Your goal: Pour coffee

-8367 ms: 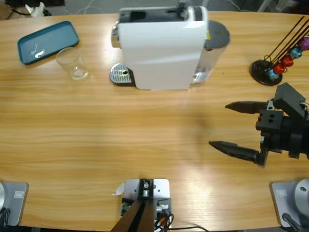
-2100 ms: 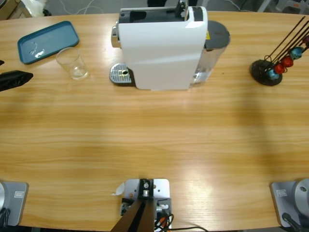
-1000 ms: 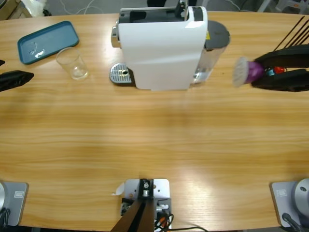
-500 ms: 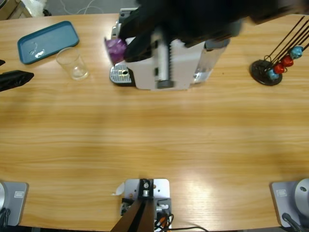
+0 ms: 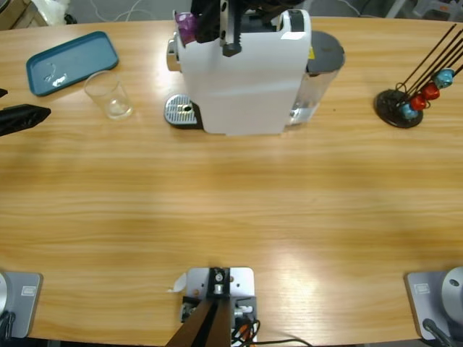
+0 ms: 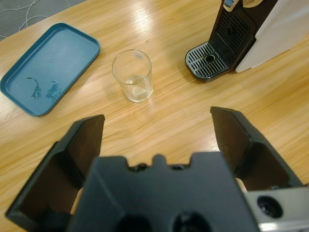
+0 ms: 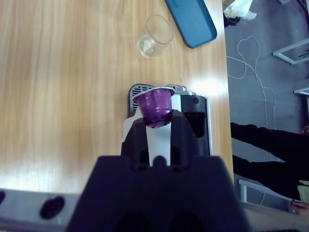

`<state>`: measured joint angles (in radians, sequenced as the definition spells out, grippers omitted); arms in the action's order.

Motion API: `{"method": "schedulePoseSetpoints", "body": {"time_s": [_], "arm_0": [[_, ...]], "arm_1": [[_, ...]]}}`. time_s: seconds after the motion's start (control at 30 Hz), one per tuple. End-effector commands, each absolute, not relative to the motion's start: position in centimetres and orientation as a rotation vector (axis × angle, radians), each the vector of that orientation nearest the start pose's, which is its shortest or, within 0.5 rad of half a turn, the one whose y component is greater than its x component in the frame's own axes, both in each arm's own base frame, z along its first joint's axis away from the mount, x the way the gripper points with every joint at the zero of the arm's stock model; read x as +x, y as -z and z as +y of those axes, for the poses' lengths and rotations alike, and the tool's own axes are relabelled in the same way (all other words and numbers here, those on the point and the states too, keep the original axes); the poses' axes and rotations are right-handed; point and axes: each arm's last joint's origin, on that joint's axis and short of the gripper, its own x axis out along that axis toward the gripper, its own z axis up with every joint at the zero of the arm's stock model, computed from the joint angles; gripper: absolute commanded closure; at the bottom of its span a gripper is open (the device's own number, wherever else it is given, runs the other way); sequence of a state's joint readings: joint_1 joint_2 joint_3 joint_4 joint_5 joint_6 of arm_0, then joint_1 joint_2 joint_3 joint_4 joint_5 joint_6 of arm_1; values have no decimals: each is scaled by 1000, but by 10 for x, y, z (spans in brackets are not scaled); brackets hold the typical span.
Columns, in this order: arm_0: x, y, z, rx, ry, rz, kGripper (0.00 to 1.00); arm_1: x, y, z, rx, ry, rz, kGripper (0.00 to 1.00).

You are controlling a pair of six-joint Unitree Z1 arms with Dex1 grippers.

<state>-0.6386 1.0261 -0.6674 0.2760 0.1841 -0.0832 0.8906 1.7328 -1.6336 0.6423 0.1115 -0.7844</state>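
A small clear glass tumbler (image 5: 108,95) (image 6: 133,76) (image 7: 156,36) stands upright left of the white coffee machine (image 5: 242,72) (image 7: 195,121); no amber coffee shows in it. My left gripper (image 5: 14,105) (image 6: 157,118) sits open at the table's left edge, pointing at the tumbler, nothing between its jaws. Above the machine's top left corner, my right gripper (image 5: 199,18) (image 7: 157,122) is shut on a purple capsule (image 5: 186,20) (image 7: 155,103). The machine's drip tray (image 5: 181,110) (image 6: 207,65) is bare.
A blue tray (image 5: 71,61) (image 6: 48,67) lies at the back left beyond the tumbler. A black capsule stand (image 5: 401,107) with red and blue capsules is at the right. A person's dark sleeve (image 7: 270,145) shows behind the table.
The right arm took the purple capsule from the stand, swept over the machine and now holds it above the machine's top left. The left gripper came in at the left edge and opened; the tumbler stayed put.
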Motion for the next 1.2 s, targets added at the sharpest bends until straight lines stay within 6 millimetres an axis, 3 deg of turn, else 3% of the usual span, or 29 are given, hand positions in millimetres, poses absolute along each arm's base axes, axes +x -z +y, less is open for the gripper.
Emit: {"method": "schedulePoseSetpoints", "body": {"time_s": [0.03,0.5,1.2], "arm_0": [[116,-297,-76,179,414,644,55],[116,-297,-76,181,415,646,55],[117,-297,-77,182,415,647,55]], "arm_1": [[260,-378,311,-1003,-1189,362,1000],[279,-373,299,-1033,-1077,409,1000],[291,-356,310,-1030,-1079,436,1000]]}}
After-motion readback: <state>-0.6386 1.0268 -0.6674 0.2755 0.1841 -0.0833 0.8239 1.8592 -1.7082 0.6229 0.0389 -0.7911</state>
